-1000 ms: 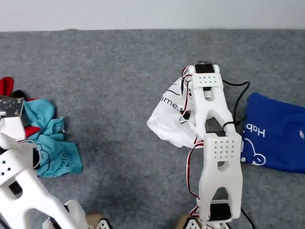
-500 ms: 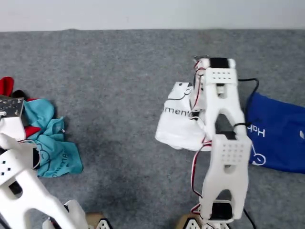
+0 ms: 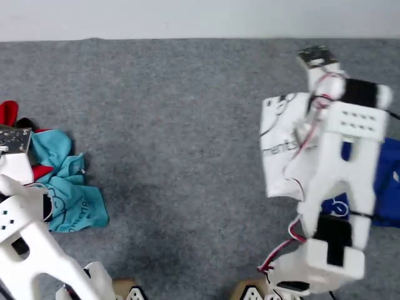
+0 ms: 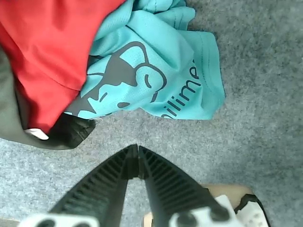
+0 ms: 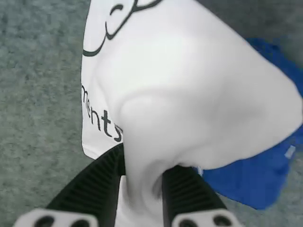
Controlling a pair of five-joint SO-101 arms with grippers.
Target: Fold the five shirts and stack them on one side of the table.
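Observation:
A white shirt (image 3: 282,145) with dark lettering hangs lifted at the right of the table, pinched by my right gripper (image 5: 142,177), which is shut on its cloth (image 5: 189,94). Beneath and beside it lies a folded blue shirt (image 3: 386,187), also in the right wrist view (image 5: 255,184). At the far left sits a heap: a teal shirt (image 3: 65,187) with a red shirt (image 3: 9,112) and a dark one (image 4: 14,113). My left gripper (image 4: 138,158) is shut and empty, hovering just off the teal shirt (image 4: 156,66) and red shirt (image 4: 42,52).
Grey carpet-like table top (image 3: 169,125) runs wide between the two piles. A pale wall edge (image 3: 187,19) bounds the far side. The arm bases (image 3: 119,289) stand at the near edge.
My right arm has swung to the right, carrying the white shirt from the table's middle to over the blue shirt. The left arm and the left heap have not moved.

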